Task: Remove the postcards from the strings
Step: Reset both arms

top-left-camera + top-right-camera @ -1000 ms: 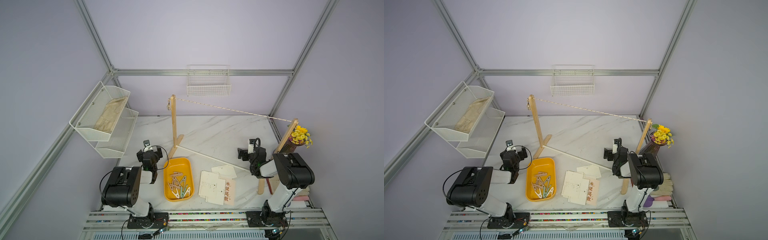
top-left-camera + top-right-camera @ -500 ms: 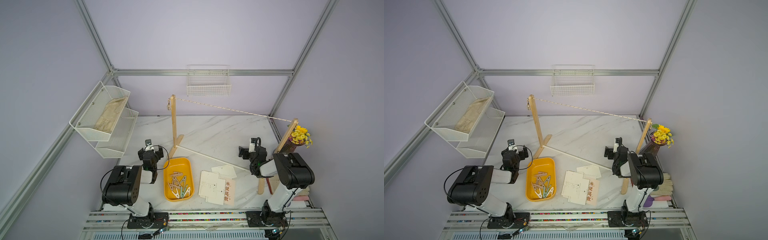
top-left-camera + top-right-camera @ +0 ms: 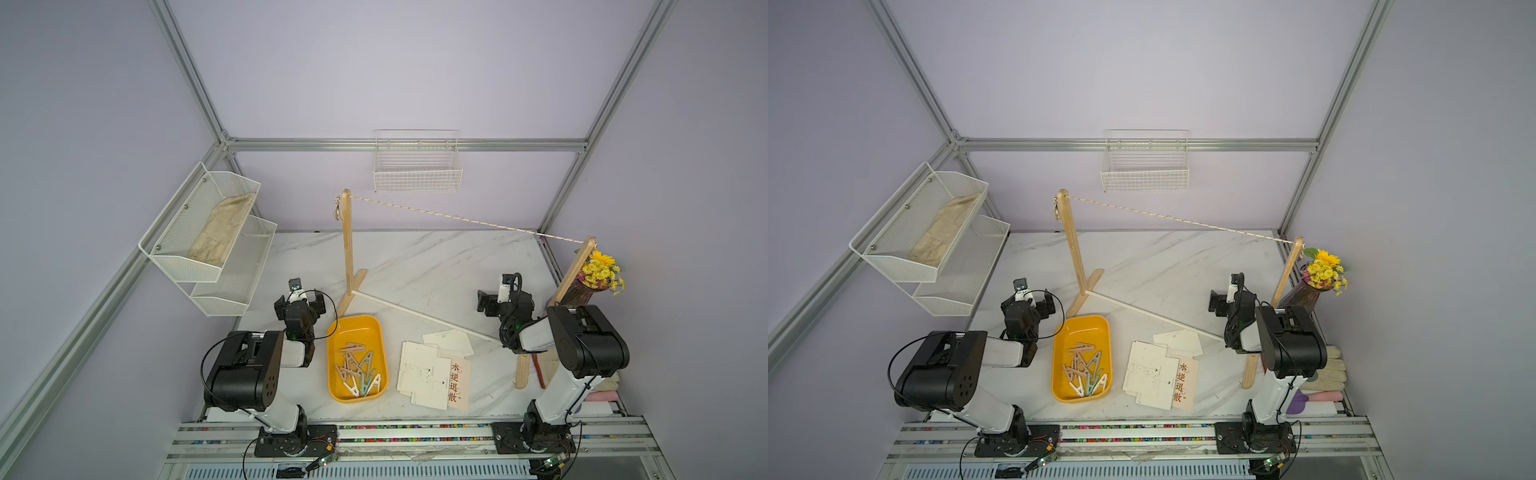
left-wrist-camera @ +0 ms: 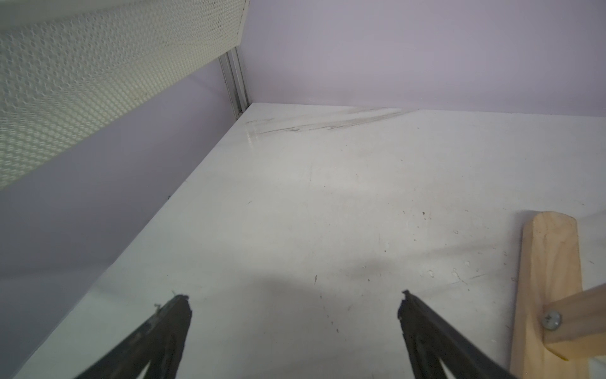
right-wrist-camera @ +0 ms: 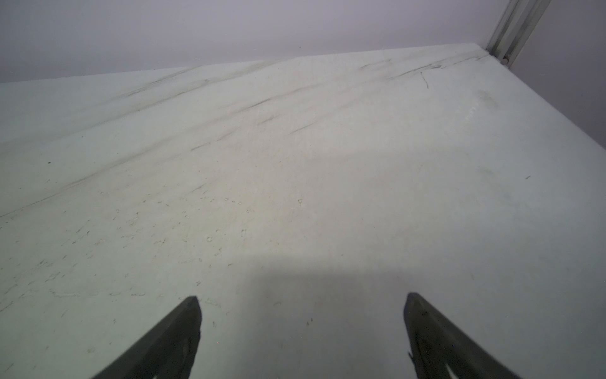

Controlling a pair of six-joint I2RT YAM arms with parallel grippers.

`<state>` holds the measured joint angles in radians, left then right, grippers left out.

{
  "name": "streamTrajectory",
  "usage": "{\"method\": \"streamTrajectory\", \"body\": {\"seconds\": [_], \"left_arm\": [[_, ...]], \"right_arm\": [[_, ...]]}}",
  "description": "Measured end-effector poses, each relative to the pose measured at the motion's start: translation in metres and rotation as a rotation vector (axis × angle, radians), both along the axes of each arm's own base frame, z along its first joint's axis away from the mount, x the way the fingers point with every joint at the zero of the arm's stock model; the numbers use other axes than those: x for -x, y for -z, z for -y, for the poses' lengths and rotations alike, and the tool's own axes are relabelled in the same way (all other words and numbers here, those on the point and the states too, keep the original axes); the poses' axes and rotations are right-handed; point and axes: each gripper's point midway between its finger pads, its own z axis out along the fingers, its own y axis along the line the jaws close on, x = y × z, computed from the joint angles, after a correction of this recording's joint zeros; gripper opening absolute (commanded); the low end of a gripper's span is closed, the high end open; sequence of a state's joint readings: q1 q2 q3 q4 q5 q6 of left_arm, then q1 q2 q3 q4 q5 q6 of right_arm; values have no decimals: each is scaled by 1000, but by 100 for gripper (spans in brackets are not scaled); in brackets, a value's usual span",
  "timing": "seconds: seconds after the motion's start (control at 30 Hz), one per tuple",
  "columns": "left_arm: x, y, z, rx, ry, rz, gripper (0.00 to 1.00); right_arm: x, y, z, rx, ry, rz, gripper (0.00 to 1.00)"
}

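The postcards (image 3: pixel 432 365) (image 3: pixel 1156 374) lie flat in a loose overlapping pile on the marble table, in both top views; one cream card shows big Chinese characters. The strings (image 3: pixel 457 216) (image 3: pixel 1175 218) are one pale cord between two wooden posts, with nothing hanging on it. My left gripper (image 3: pixel 298 298) (image 3: pixel 1028 304) (image 4: pixel 295 302) is open, low over bare table beside the left post's foot (image 4: pixel 547 279). My right gripper (image 3: pixel 494 298) (image 3: pixel 1221 301) (image 5: pixel 301 302) is open over bare table near the right post. Nothing is between either pair of fingers.
A yellow tray (image 3: pixel 357 326) of clothes pegs sits between the left arm and the cards. A white rod (image 3: pixel 415 313) joins the posts' feet. A mesh shelf (image 3: pixel 208 241) hangs at the left, a wire basket (image 3: pixel 417 174) on the back wall, a flower vase (image 3: pixel 598 272) at the right.
Both arms have shifted only very slightly. Both grippers stay open and the cards have not moved.
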<state>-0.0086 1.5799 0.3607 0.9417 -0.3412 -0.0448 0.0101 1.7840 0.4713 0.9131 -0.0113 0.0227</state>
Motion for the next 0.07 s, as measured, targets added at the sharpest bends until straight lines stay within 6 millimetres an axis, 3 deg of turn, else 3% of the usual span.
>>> {"method": "streamTrajectory", "body": {"seconds": [0.07], "left_arm": [[0,0,0,0,0,0,100]], "right_arm": [[0,0,0,0,0,0,97]]}}
